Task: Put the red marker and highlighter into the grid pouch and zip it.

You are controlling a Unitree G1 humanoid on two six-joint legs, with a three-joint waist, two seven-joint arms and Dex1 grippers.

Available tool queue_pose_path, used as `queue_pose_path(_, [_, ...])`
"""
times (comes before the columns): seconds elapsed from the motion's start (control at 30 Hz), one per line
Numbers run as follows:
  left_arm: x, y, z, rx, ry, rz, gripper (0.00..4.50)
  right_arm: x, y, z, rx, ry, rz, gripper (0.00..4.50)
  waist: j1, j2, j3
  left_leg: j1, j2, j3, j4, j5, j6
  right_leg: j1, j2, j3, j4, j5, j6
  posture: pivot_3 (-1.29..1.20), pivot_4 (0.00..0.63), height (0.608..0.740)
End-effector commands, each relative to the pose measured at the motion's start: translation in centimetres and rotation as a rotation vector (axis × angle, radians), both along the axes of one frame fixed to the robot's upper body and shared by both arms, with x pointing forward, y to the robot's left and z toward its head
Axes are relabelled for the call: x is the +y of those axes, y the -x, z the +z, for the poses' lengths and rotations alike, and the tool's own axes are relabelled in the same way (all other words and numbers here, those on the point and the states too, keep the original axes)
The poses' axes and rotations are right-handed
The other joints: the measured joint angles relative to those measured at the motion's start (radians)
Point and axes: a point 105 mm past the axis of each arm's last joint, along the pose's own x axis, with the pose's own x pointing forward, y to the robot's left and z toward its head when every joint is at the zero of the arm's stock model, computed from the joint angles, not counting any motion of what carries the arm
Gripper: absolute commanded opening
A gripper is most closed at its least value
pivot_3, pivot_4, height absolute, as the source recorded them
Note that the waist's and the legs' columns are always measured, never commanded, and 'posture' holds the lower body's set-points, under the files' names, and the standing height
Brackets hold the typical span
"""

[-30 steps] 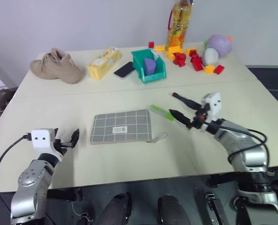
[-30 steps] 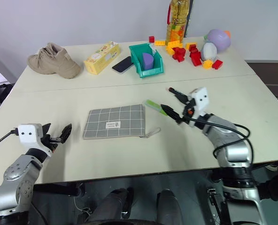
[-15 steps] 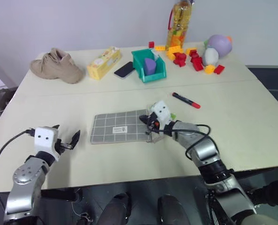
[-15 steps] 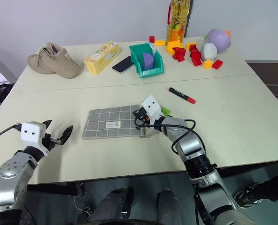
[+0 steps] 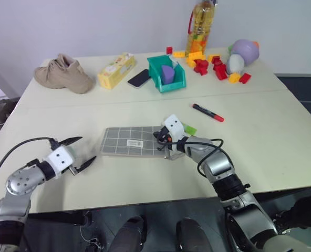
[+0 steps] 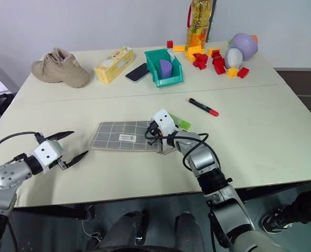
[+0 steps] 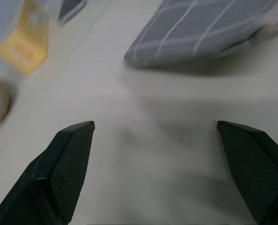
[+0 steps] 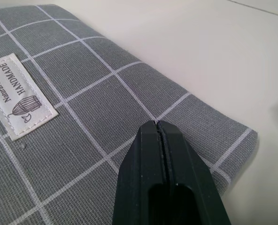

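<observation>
The grid pouch (image 5: 129, 142) lies flat on the table's near middle, grey with white lines and a white label (image 8: 18, 96). My right gripper (image 5: 159, 137) is shut, its tips (image 8: 157, 124) down on the pouch's right end; I see nothing between them. Just behind that wrist peeks the light green highlighter (image 5: 190, 129). Farther right, apart from both arms, the red marker (image 5: 208, 112) rests on the table. My left gripper (image 5: 78, 152) hovers open a short way left of the pouch (image 7: 200, 33), fingers wide and empty.
Along the far side stand a tan shoe (image 5: 63, 73), a yellow box (image 5: 116, 70), a black phone (image 5: 138, 78), a teal bin (image 5: 166, 74), an oil bottle (image 5: 200, 26), several red and yellow blocks (image 5: 208, 63) and a purple plush toy (image 5: 245, 50).
My right gripper swung left from beside the highlighter onto the pouch's right end and shut. The left wrist turned, so its fingers now point right toward the pouch, one farther back than the other.
</observation>
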Motion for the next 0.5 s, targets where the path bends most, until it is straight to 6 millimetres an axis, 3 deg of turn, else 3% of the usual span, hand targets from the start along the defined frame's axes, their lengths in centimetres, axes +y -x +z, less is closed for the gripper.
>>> queue_pose_path(0.03, [-0.9,-0.3,-0.2,-0.050,-0.071,-0.112,4.50,0.0,0.1,0.3,-0.014,0.001,0.002,0.03,0.000,0.000,0.000,0.000,0.000,0.000,0.000,0.000,0.000,0.000,0.000,0.000,0.000,0.000,0.000,0.00,0.150,0.740])
queue_pose_path(0.43, [-5.0,-3.0,0.4,-0.236,-0.224,-0.390,4.50,-0.4,0.5,0.2,-0.014,0.010,-0.016,0.03,0.000,0.000,0.000,0.001,-0.001,0.000,0.001,0.000,0.000,0.002,0.000,0.000,0.002,0.000,0.001,0.00,0.150,0.740])
queue_pose_path(0.5, [-5.3,-3.2,0.4,-0.248,-0.231,-0.408,3.93,-0.4,0.6,0.2,-0.014,0.011,-0.019,0.00,-0.001,-0.001,0.000,0.001,-0.001,0.000,0.001,0.000,0.000,0.002,0.000,0.000,0.002,0.000,0.001,0.00,0.150,0.740])
